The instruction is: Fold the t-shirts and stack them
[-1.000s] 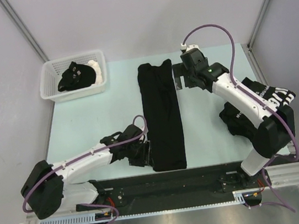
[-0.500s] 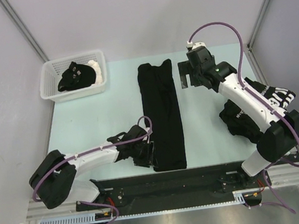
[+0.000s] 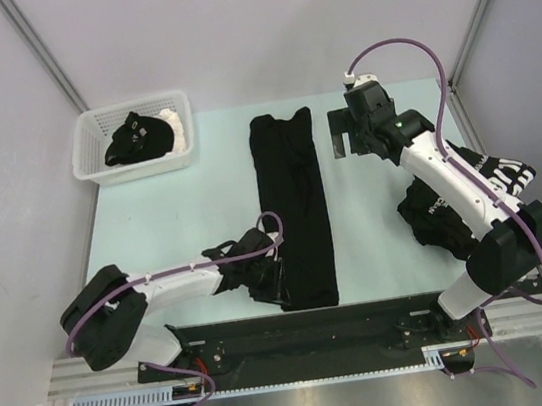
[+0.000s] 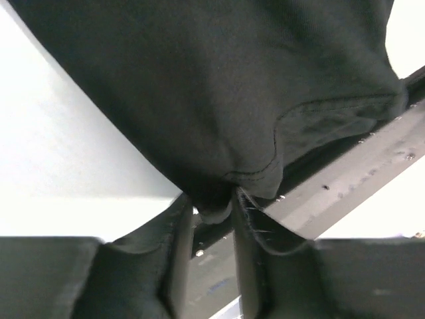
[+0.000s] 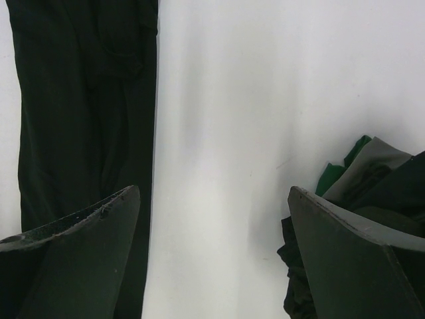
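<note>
Pinching the near hem for a fold

Your left gripper (image 3: pixel 267 282) sits at the near left corner of the long folded t-shirt (image 3: pixel 294 205) lying mid-table. Its jaws are narrow and seemingly nip the hem, likely to lift that end over. Only the left wrist view shows cloth between the fingers (image 4: pixel 174 252). Your right gripper (image 3: pixel 341 140) hangs wide open beside the far end, holding nothing.

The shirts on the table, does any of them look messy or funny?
Yes. The crumpled shirts lie in a bunched heap at the right edge of the table. The long folded shirt in the middle lies straight and tidy.
</note>
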`<state>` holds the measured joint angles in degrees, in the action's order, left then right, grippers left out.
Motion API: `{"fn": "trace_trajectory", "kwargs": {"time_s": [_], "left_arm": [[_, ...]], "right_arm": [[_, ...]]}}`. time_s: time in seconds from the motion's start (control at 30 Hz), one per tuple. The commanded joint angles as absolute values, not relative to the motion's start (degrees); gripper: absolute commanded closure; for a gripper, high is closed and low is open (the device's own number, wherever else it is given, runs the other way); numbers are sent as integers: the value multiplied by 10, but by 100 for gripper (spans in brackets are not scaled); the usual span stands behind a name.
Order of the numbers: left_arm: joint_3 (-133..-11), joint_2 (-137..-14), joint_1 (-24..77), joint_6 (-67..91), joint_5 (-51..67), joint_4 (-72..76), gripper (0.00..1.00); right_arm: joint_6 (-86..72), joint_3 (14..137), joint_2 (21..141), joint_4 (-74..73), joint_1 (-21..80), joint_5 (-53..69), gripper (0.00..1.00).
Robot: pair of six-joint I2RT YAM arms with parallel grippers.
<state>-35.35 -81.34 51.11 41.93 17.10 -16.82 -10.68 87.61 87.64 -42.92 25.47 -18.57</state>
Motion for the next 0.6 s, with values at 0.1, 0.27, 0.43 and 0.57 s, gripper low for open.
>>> {"fn": "trace_trajectory", "kwargs": {"time_s": [0.1,0.27,0.43,0.57], "left_arm": [[-352,-825,530,427,152,-183,89],[-359,-837,537,425,159,-186,100],[-384,-826,538,413,145,-212,100],[-410,-817,538,398,125,-253,100]], "right_arm": [[-105,885,866,-423,250,-176,0],[-106,885,867,-421,246,-164,0],[-120,835,851,-436,250,-119,0],[-155,767,820,-435,253,-73,0]]}}
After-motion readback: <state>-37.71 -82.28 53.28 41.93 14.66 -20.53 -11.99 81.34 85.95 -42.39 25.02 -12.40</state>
